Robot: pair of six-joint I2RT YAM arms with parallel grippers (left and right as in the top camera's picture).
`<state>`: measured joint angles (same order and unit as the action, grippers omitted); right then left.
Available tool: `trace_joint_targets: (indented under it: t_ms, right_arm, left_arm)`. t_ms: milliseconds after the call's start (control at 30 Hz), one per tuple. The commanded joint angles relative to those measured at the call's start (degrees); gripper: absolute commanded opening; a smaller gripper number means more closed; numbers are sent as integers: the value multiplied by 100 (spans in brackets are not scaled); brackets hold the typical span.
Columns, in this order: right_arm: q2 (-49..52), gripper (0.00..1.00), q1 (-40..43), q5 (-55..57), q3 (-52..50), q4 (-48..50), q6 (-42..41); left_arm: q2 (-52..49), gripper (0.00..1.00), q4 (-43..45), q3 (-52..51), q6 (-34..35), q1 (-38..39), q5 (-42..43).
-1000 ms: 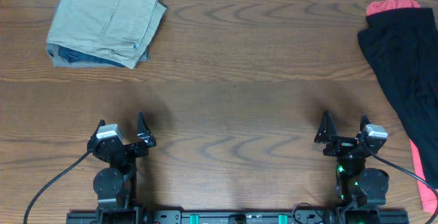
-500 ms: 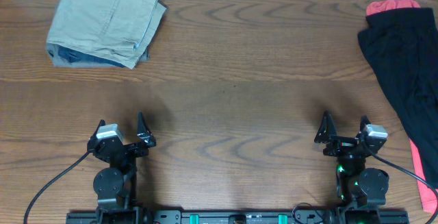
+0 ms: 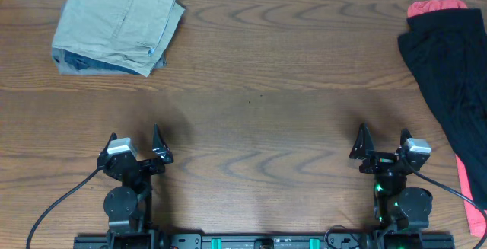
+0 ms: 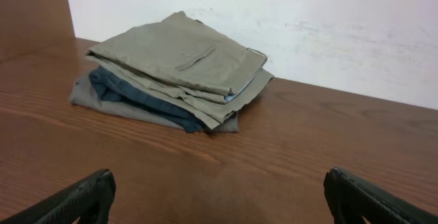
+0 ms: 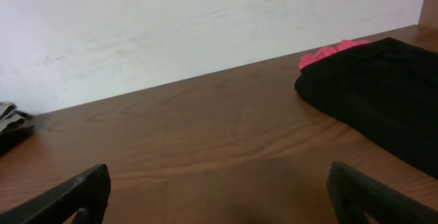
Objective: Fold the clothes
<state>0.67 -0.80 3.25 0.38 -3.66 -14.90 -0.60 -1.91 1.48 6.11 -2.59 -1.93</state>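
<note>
The clothes, a black shirt [image 3: 455,74], lie crumpled along the table's right edge, on top of a red garment [image 3: 435,6]. In the right wrist view the black shirt [image 5: 380,94] sits far ahead on the right. My left gripper [image 3: 135,141] rests near the front edge on the left, open and empty; its fingers [image 4: 82,198] stand wide apart over bare wood. On the right near the front edge, my right gripper [image 3: 382,141] is open too, with nothing between its fingers [image 5: 369,193].
A folded stack of khaki trousers [image 3: 118,24] over blue and grey garments lies at the back left, also visible as the stack [image 4: 174,70] in the left wrist view. A white wall [image 5: 205,25] backs the table. The red garment's edge [image 3: 472,203] shows at the right.
</note>
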Motion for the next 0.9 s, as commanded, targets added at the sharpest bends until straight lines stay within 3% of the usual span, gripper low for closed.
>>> trace_joint_targets:
  t_ms: [0, 867]
  right_arm:
    - [-28, 99, 42, 59, -7, -22, -72]
    - [-28, 99, 42, 59, -7, -24, -72]
  left_arm:
    - [0, 98, -190, -125, -50, -13, -157]
    - [0, 98, -192, -125, -50, -13, -155]
